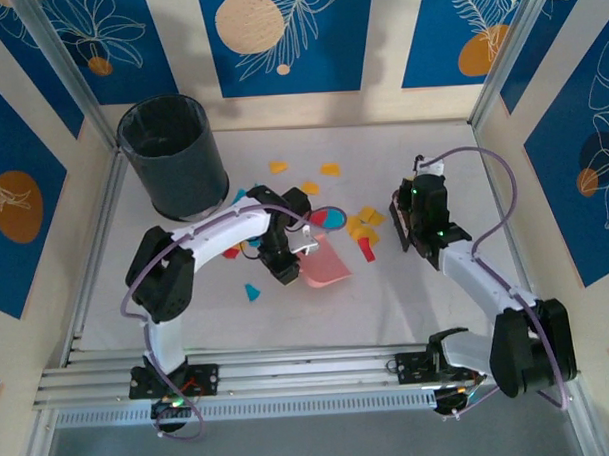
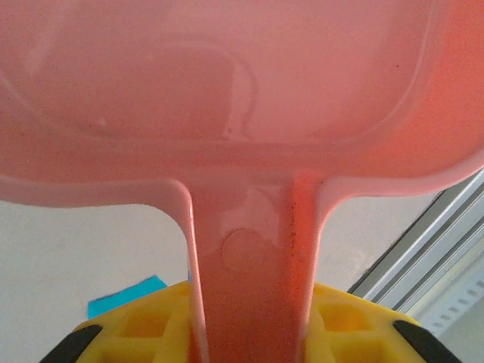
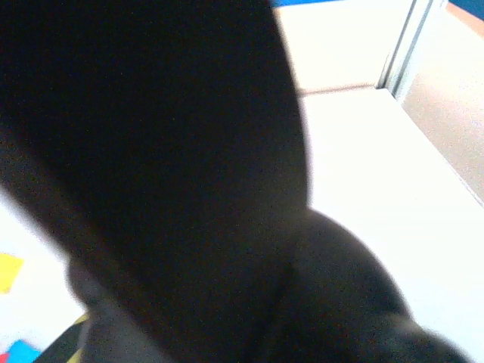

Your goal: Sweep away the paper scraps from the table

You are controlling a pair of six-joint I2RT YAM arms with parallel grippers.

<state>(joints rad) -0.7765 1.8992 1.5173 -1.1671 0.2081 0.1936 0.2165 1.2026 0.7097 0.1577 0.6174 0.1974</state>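
Observation:
The paper scraps lie across the middle of the table (image 1: 408,314): orange bits (image 1: 329,169) towards the back, yellow ones (image 1: 362,222), a red one (image 1: 366,252) and a teal one (image 1: 252,292). My left gripper (image 1: 289,257) (image 2: 253,333) is shut on the handle of a pink dustpan (image 1: 324,263) (image 2: 242,98), whose pan rests on the table left of the yellow scraps. A teal scrap (image 2: 125,296) shows beside the handle. Just right of those scraps, my right gripper (image 1: 405,224) is shut on a dark brush (image 3: 166,166), which hides its fingers. A yellow scrap (image 3: 7,271) lies to the brush's left.
A dark round bin (image 1: 172,158) stands at the back left corner. Aluminium rails (image 1: 290,374) run along the near edge, and more edge the sides. Blue-and-cream patterned walls (image 1: 278,39) close in the table.

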